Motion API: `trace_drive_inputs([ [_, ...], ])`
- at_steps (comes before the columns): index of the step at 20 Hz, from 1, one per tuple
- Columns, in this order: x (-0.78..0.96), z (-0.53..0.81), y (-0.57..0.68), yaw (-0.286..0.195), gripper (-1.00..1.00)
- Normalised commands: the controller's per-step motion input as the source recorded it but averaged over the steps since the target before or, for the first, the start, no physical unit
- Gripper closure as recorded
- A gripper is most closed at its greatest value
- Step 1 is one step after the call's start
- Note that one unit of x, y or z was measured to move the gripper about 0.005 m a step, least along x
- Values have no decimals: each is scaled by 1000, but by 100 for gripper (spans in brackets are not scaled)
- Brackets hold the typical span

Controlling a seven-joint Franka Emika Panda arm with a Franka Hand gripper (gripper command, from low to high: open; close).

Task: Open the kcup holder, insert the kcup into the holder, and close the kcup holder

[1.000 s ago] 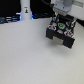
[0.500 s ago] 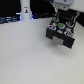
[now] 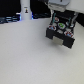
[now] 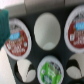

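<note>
Wrist view: kcup (image 4: 49, 70) in holder (image 4: 31, 30).

One black boxy kcup holder (image 3: 60, 34) sits on the pale table surface (image 3: 25, 57), and one tall white bottle-like object (image 3: 25, 9) stands well apart from it. In the wrist view its tray holds two red-and-white foil-topped pods (image 4: 17, 37) and one small pod with a green top (image 4: 49, 69).

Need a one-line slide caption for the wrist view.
Wrist view over the kcup holder: foil-lidded pods in its round slots, some slots empty, and the green-topped kcup sitting in a near slot.
</note>
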Motion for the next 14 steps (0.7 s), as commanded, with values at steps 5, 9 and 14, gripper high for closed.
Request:
trace_drive_inputs([
  [5, 638, -100, -213, 45, -100],
  [9, 442, -312, -36, 75, -100],
  [14, 200, -281, 122, 135, -100],
])
